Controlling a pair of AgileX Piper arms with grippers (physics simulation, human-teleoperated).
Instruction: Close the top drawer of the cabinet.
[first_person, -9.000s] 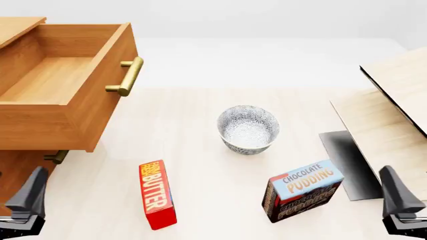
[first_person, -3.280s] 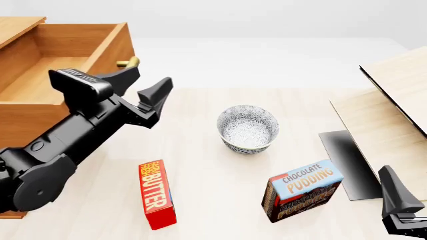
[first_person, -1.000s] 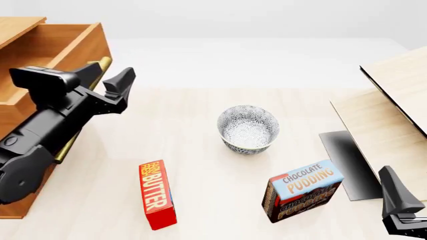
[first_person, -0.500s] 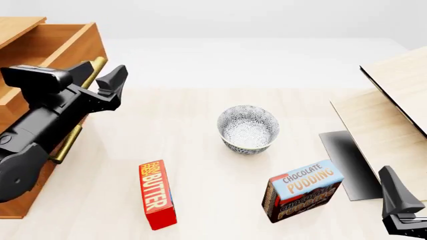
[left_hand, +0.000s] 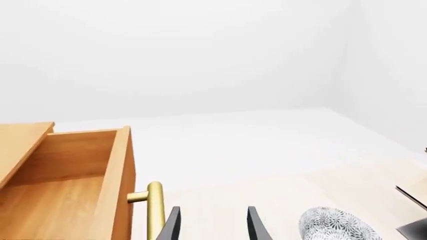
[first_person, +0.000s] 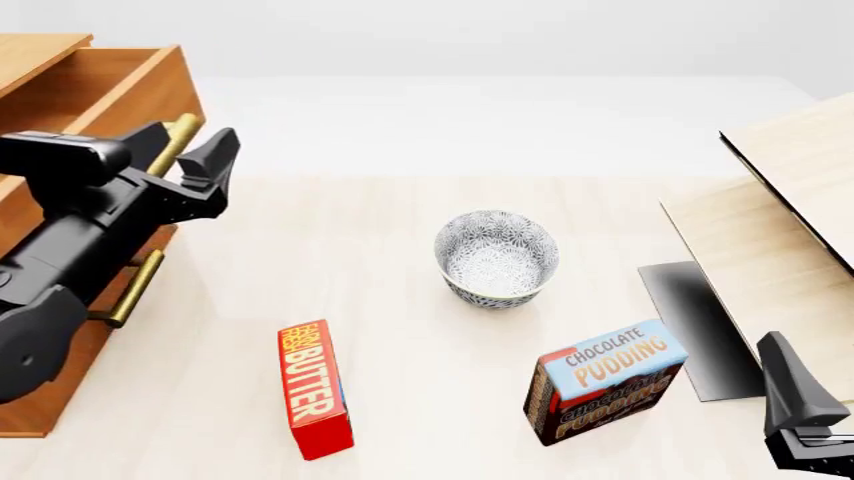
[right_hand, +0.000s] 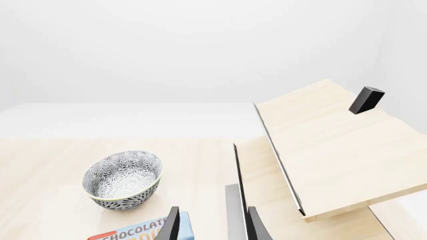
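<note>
Front view: left gripper (first_person: 187, 165) reaches forward with fingers spread, one finger (left_hand: 169, 227) against the brass handle (first_person: 174, 145) of the top drawer (first_person: 127, 95), which stands partly open. Right gripper (right_hand: 210, 227) hangs low, fingers apart, pinching nothing.

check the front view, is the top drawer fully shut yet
No, the top drawer still juts out from the cabinet, its open inside showing, with the left gripper at its brass handle.
</note>
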